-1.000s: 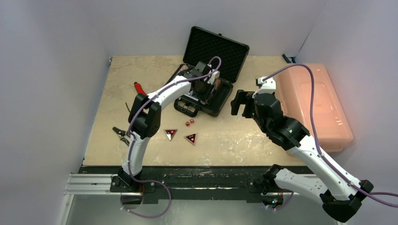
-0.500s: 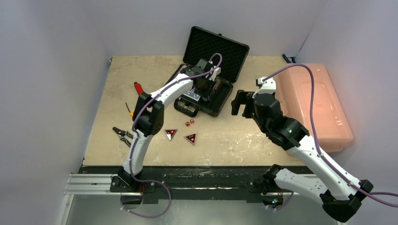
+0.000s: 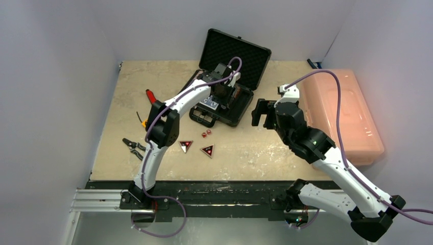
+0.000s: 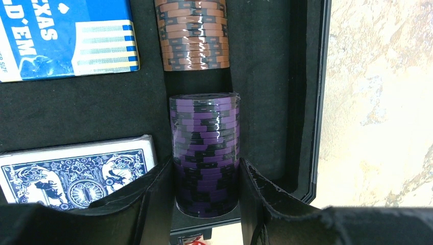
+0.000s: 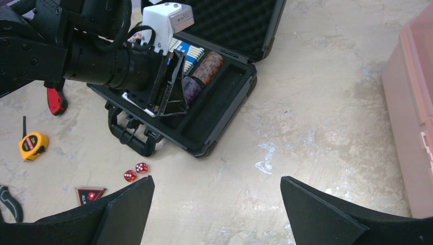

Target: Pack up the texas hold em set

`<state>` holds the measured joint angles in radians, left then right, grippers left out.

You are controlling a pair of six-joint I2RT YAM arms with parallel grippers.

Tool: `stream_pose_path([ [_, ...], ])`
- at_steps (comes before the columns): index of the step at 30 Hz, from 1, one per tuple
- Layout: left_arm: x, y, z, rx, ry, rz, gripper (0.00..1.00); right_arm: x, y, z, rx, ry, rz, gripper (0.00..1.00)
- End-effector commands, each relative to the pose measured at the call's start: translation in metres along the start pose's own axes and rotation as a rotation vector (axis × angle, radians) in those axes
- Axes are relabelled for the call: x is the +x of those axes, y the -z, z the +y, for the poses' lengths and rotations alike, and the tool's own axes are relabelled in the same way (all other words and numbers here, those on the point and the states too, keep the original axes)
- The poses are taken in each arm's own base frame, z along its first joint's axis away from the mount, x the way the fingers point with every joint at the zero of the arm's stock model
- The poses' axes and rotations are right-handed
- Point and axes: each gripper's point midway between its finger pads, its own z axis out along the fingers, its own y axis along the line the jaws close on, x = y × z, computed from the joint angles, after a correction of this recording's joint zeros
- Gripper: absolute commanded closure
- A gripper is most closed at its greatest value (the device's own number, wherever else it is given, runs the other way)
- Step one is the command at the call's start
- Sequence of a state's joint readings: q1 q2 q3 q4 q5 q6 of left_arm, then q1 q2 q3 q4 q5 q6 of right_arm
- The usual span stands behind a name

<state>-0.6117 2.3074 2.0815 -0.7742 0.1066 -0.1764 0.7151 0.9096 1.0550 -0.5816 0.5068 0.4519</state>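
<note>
Our left gripper is reaching down into the black briefcase, and its two fingers are pressing on either side of the purple chip stack. The jaws are standing partly apart, closed onto that stack. We are seeing the stack lying on its side in a long foam slot, end to end with the brown chip stack but with a small gap between them. To the side of that slot, the blue card box and the patterned card deck are sitting in their own recesses.

Our right gripper is hanging above the table just right of the briefcase, its jaws spread wide and holding nothing.

We are finding the briefcase at the back middle of the table, lying open with its foam-lined lid propped up behind and its handle facing us. The compartment along its right side is showing only black lining.

Two red dice are lying on the table just in front of the handle. Two triangular buttons are resting a little nearer to us.

A red-handled tool, a yellow tape measure and black pliers are lying to the left, and the pink bin is sitting along the right edge.
</note>
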Motion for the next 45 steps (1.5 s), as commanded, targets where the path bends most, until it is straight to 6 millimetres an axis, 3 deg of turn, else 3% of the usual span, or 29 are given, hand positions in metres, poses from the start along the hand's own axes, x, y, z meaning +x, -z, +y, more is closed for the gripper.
stream_pose_path([
  [1, -0.037, 0.005, 0.006, -0.025, 0.009, -0.122, 0.9, -0.002, -0.001, -0.005, 0.025, 0.006, -0.016, 0.01],
  [18, -0.045, 0.014, 0.009, -0.058, 0.046, -0.152, 0.54, -0.001, -0.001, -0.006, 0.03, 0.009, -0.015, 0.01],
  [20, -0.047, 0.018, 0.008, -0.054, 0.049, -0.159, 0.43, -0.001, -0.001, -0.006, 0.029, 0.008, -0.016, 0.01],
  [22, -0.047, 0.021, 0.007, -0.048, 0.052, -0.162, 0.4, -0.001, -0.001, -0.005, 0.027, 0.008, -0.016, 0.01],
  [29, -0.046, 0.045, 0.0, -0.03, 0.062, -0.184, 0.43, 0.0, -0.001, -0.004, 0.02, -0.001, -0.013, 0.01],
  [36, -0.025, 0.066, 0.002, -0.033, 0.062, -0.199, 0.62, 0.0, -0.001, -0.001, 0.007, -0.01, -0.009, 0.01],
  [41, -0.002, 0.066, 0.004, -0.039, 0.077, -0.173, 0.74, 0.003, -0.001, 0.001, -0.005, -0.014, 0.0, 0.01],
  [45, 0.006, 0.06, 0.005, -0.036, 0.09, -0.162, 0.78, 0.002, -0.001, 0.002, -0.011, -0.019, 0.001, 0.01],
])
